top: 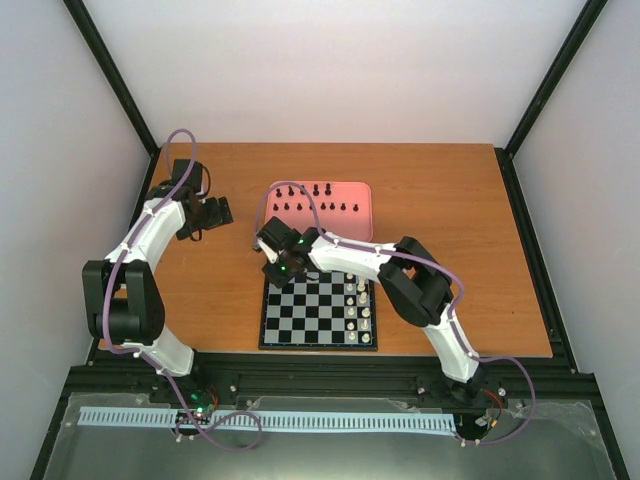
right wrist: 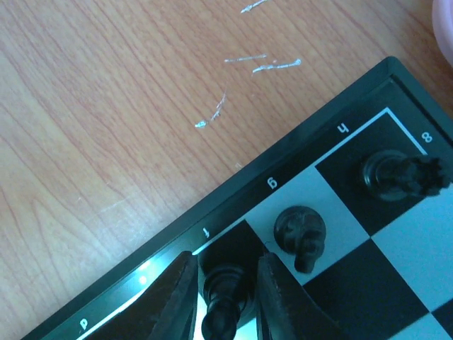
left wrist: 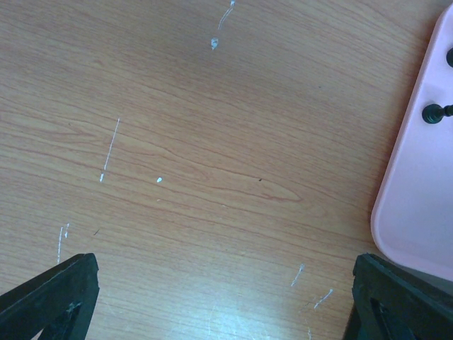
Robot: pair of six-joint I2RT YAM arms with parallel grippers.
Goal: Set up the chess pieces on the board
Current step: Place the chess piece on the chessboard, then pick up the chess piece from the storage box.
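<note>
The board [top: 266,335] lies at the table's near middle, and my right gripper [top: 275,262] hovers over its far left corner. In the right wrist view the gripper [right wrist: 225,283] stands slightly open around a black bishop [right wrist: 226,301] that is upright on a dark edge square. Small gaps show on both sides of the bishop. A black knight [right wrist: 301,232] and a black rook [right wrist: 396,176] stand on the neighbouring edge squares of the board [right wrist: 304,152]. More black chess pieces [top: 316,190] sit on the pink tray [top: 358,222]. My left gripper [top: 222,210] is open over bare wood, left of the tray.
White pieces [top: 358,305] fill the board's two right-hand columns. In the left wrist view the open gripper [left wrist: 226,304] frames scratched wood, with the tray's edge [left wrist: 417,198] and a black piece [left wrist: 437,112] at the right. Black frame posts rise at the table's back corners.
</note>
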